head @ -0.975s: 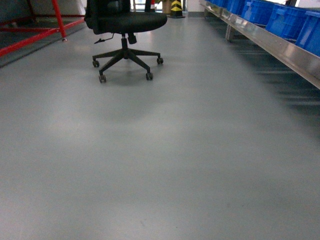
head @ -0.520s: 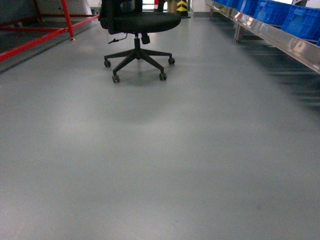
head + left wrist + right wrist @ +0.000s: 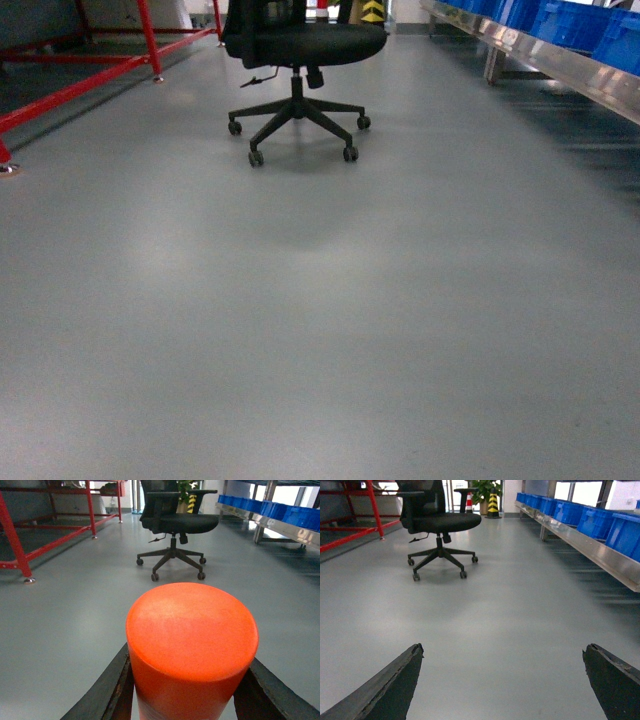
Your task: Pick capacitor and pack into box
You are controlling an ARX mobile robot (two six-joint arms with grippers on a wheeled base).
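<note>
Capacitor [image 3: 192, 645] endwise toward the lens

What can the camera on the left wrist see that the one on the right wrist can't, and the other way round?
Only the left wrist view shows an orange cylinder filling the foreground, gripped between the dark fingers of the left tool.

Only the right wrist view shows the right tool wide open with nothing in it, and a yellow-and-black striped cone at the far end.

Both show the grey floor, the black office chair, the red metal frame and the blue bins along the metal rail.
</note>
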